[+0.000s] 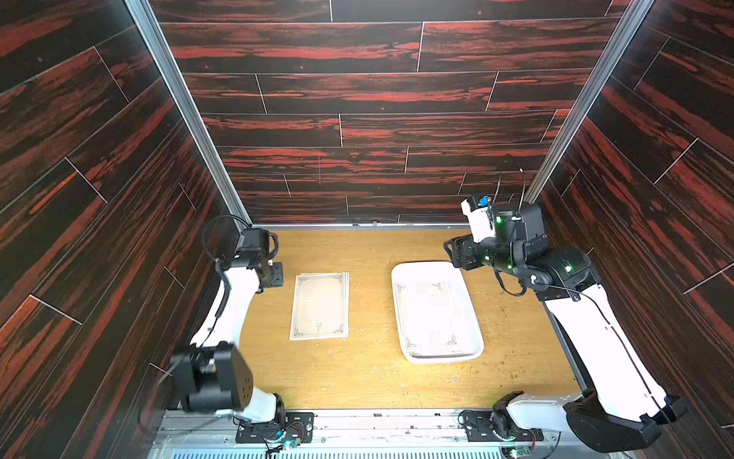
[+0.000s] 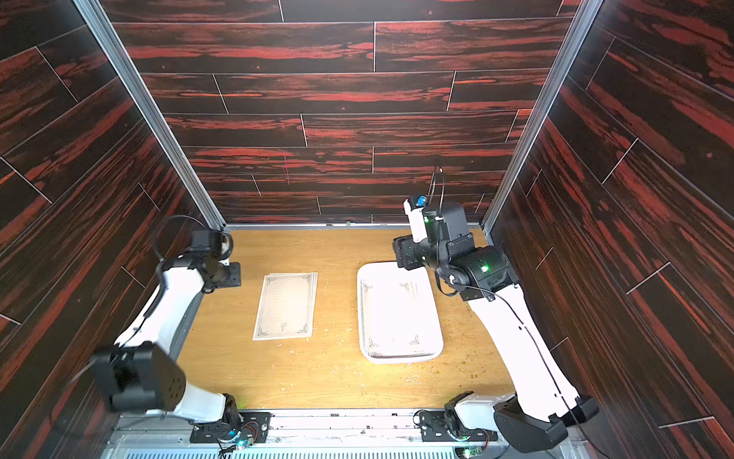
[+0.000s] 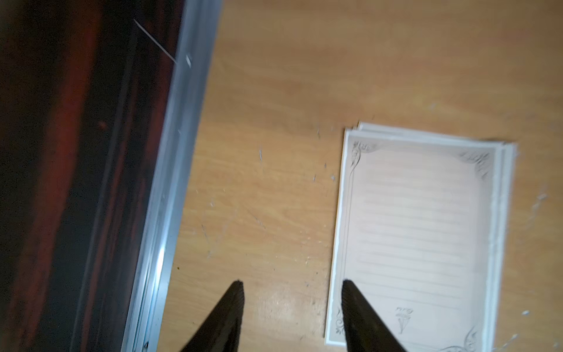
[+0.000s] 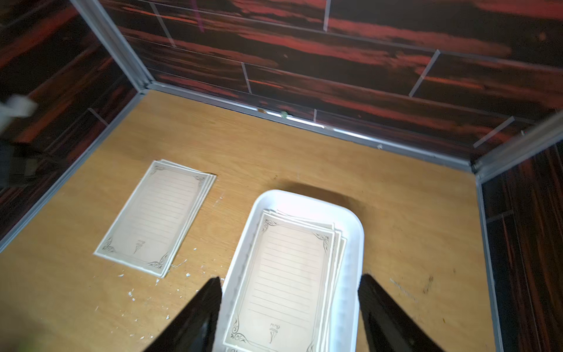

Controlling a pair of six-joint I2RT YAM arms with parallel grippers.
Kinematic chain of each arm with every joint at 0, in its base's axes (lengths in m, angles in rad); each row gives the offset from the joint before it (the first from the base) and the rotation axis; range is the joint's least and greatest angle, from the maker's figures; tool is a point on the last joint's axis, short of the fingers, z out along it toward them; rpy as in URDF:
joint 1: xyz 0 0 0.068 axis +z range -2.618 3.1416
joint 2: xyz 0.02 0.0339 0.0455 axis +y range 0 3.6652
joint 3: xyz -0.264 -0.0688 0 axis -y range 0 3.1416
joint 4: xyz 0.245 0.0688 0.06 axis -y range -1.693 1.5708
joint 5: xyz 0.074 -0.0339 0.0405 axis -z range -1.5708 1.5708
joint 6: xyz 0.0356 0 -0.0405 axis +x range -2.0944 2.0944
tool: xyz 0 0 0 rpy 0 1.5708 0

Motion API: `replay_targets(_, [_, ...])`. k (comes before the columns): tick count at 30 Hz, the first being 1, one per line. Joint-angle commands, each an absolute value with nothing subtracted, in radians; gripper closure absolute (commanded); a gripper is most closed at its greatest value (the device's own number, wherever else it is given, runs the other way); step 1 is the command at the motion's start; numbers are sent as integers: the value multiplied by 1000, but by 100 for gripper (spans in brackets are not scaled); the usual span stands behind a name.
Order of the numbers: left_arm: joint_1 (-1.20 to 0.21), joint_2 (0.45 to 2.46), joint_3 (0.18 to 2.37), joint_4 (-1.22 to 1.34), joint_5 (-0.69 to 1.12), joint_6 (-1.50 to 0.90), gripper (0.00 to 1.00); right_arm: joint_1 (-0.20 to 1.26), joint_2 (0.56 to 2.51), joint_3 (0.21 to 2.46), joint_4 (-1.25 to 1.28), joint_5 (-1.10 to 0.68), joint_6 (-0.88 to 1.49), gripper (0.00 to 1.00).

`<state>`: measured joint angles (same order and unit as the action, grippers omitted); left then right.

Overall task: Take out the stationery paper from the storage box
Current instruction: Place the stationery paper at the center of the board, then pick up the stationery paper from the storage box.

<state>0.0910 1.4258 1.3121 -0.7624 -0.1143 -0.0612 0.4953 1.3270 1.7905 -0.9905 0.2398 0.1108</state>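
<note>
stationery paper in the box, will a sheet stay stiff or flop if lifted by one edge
Probably floppy: the stationery paper in the storage box looks very thin, so a lifted edge would likely droop. Likely light and slippery: the sheets lie fanned with offset edges, so neighbours may drag along. Lying flat, it seems hard to get under.

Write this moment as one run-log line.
left claw open, empty; right claw open, empty; paper stack on table; more paper in storage box

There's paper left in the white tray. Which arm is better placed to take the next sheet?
Right. Its open tool hangs by the tray, aimed at the paper inside. The left tool, also open, is beside the pile on the table, away from the tray.
</note>
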Motion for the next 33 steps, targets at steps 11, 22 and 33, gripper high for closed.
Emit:
replay_targets(11, [-220, 1128, 1228, -479, 23, -188, 41, 245, 1254, 1544, -925, 64, 228, 29])
replay_targets(22, [-445, 1288, 1162, -360, 103, -404, 33, 190, 1243, 1255, -755, -24, 292, 34])
replay_targets(33, [-515, 1493, 1202, -357, 208, -508, 34, 180, 1314, 1108, -649, -78, 308, 35])
